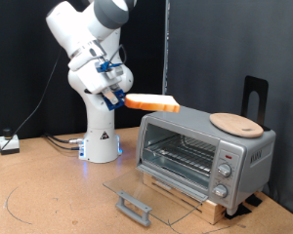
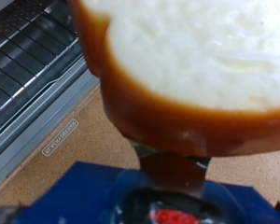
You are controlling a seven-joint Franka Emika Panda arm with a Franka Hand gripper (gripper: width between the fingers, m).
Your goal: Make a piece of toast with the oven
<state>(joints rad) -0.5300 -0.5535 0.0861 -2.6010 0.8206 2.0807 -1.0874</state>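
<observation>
My gripper is shut on the piece of toast, an orange-crusted slice held flat in the air, just above and to the exterior view's left of the oven. In the wrist view the toast fills most of the picture, pale face and brown crust, with one finger under it. The silver oven stands with its glass door folded down flat and its wire rack bare. The rack also shows in the wrist view.
A round light-wood board lies on the oven's top. The oven has knobs on its right panel and sits on a wooden base. A black stand rises behind it. Cables run past the robot base.
</observation>
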